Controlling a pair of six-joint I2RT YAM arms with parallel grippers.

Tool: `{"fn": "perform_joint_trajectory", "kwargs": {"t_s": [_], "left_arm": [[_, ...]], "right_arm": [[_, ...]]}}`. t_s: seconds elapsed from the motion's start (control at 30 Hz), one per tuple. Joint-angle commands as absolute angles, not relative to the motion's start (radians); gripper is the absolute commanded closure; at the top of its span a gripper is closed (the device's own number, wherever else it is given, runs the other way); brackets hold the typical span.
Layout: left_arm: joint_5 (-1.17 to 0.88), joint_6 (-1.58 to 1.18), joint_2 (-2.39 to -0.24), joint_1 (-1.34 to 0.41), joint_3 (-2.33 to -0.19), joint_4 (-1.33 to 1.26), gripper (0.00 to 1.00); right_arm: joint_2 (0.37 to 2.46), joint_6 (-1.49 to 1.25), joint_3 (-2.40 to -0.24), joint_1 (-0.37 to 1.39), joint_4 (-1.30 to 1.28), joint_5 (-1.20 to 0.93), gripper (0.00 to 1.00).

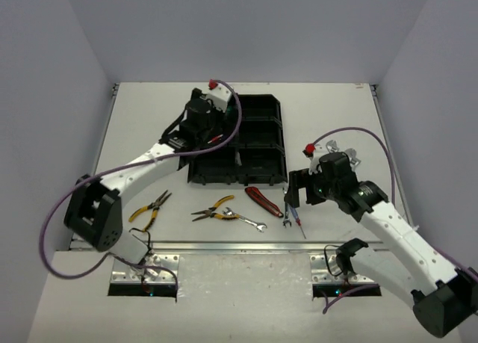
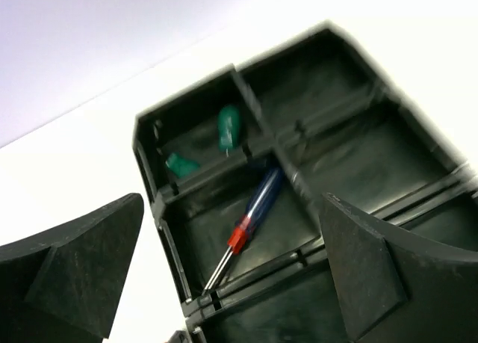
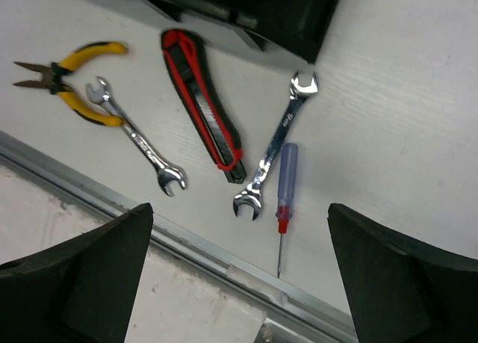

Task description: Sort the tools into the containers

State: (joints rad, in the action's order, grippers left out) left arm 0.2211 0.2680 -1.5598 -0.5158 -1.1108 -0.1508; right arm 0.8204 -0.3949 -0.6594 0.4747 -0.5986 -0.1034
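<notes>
Right gripper (image 3: 239, 231): fingers spread, empty, hovering over blue-handled screwdriver (image 3: 287, 171) and silver double-ended wrench (image 3: 275, 145), both just in front of black plastic organizer tray (image 1: 224, 180). Probably lining up a pick. Left gripper (image 2: 231, 205): spread, empty, above tray compartment holding second blue-handled screwdriver (image 2: 254, 208). Green handles (image 2: 228, 126) in adjoining corner compartment blurred; shafts unreadable.

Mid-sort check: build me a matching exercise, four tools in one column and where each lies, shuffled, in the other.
1. green-handled tools
2. blue-handled screwdriver, left wrist view
3. red-and-black utility knife
4. yellow-handled pliers, right wrist view

A. on the white table, between two silver wrenches
B. corner compartment of the black plastic tray
C. tray compartment adjoining the corner one
D. on the table, beside one wrench's head

Pairs: 1-B, 2-C, 3-A, 4-D
</notes>
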Motion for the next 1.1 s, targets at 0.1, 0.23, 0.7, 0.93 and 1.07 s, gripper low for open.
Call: {"fn": "perform_joint_trajectory", "kwargs": {"t_s": [0.1, 0.23, 0.7, 0.93, 1.07], "left_arm": [[0.17, -0.352, -1.134, -0.511, -1.046, 0.05, 0.0], [0.03, -0.422, -0.984, -0.511, -0.926, 0.045, 0.0], [-0.103, -0.428, -0.822, -0.511, -0.741, 0.092, 0.0], [-0.165, -0.468, -0.837, -0.511, -0.689, 0.05, 0.0], [-0.252, -0.56, -0.867, -0.527, -0.655, -0.033, 0.0]], "right_arm": [[1.057, -0.453, -0.663, 0.48, -0.619, 0.058, 0.12], [1.13, -0.446, -0.641, 0.485, -0.577, 0.025, 0.43], [1.43, -0.459, -0.608, 0.526, -0.474, 0.053, 0.74], [1.476, -0.461, -0.608, 0.529, -0.462, 0.053, 0.95], [1.317, -0.475, -0.642, 0.556, -0.55, 0.101, 1.0]]}}
